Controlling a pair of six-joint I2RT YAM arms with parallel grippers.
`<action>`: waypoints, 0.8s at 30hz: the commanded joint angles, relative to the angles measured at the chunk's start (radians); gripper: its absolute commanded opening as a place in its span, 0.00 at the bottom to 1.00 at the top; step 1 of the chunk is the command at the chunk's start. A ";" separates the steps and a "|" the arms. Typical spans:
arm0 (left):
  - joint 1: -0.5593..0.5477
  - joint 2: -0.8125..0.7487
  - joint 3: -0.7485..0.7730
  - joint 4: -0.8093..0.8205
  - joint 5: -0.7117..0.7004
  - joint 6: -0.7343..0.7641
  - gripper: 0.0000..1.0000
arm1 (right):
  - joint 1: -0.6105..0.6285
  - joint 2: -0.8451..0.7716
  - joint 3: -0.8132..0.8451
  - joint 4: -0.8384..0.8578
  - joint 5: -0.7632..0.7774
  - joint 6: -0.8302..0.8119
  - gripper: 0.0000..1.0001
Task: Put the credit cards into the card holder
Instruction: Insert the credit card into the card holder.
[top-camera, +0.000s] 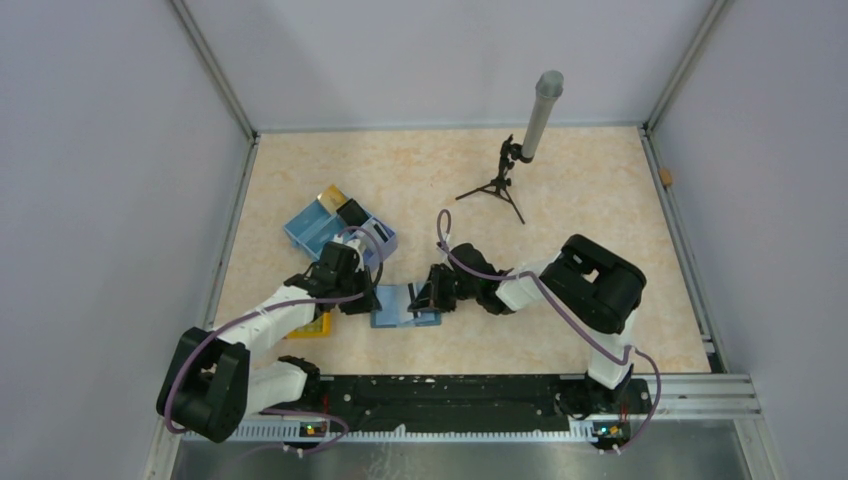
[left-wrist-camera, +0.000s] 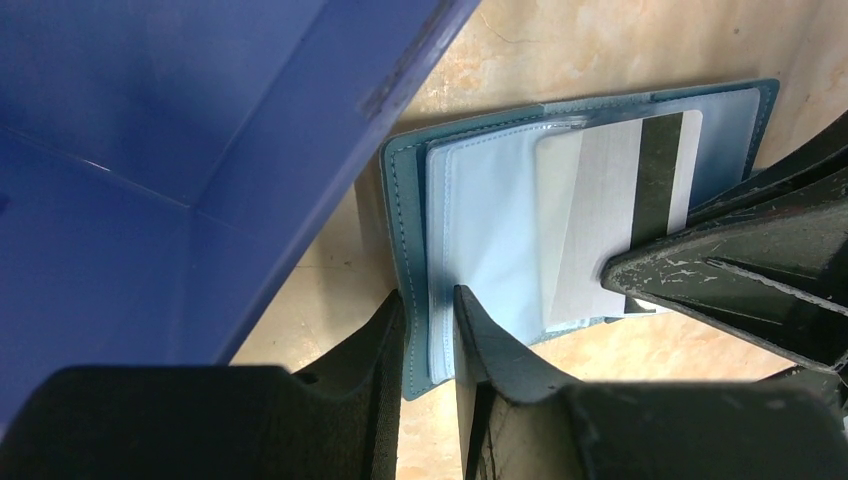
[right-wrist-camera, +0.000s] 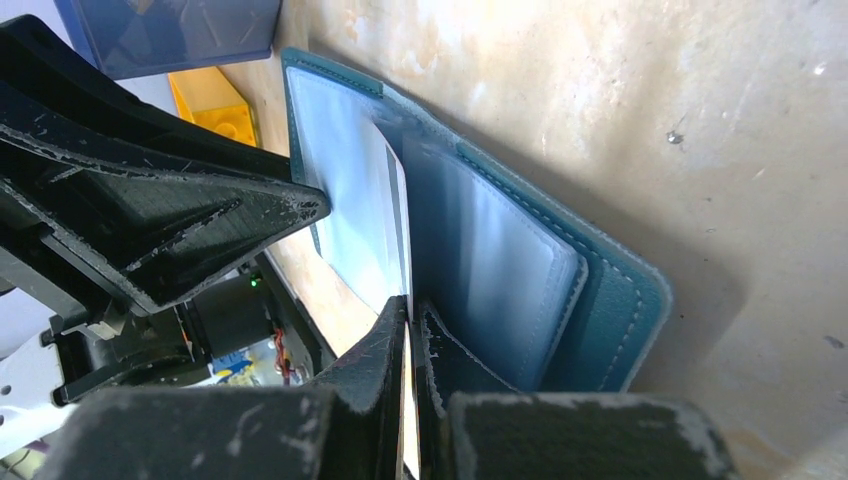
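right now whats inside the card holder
A pale striped card, half under a clear sleeve, pinched by the right gripper. Deeper card holder layers are covered.

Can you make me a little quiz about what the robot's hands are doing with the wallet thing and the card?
1. True or false: the right gripper is pinching the pale silvery card with a dark stripe.
2. Pick one. What does the left gripper clamp?
A) a yellow studded block
B) the edge of the open teal folding card holder
C) nothing at all
3. Fill the gap: the large plastic tray box beside the holder is coloured ____.

Key: 1 true; 2 B; 3 blue.
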 joint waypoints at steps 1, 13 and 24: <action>-0.001 0.014 0.014 -0.014 0.005 0.006 0.25 | -0.001 0.049 -0.017 -0.036 0.146 -0.005 0.00; -0.001 0.006 0.014 -0.012 0.010 0.004 0.26 | 0.046 0.067 -0.006 -0.040 0.152 0.001 0.00; -0.001 -0.002 0.012 -0.012 0.012 0.004 0.24 | 0.059 -0.091 0.104 -0.354 0.279 -0.175 0.34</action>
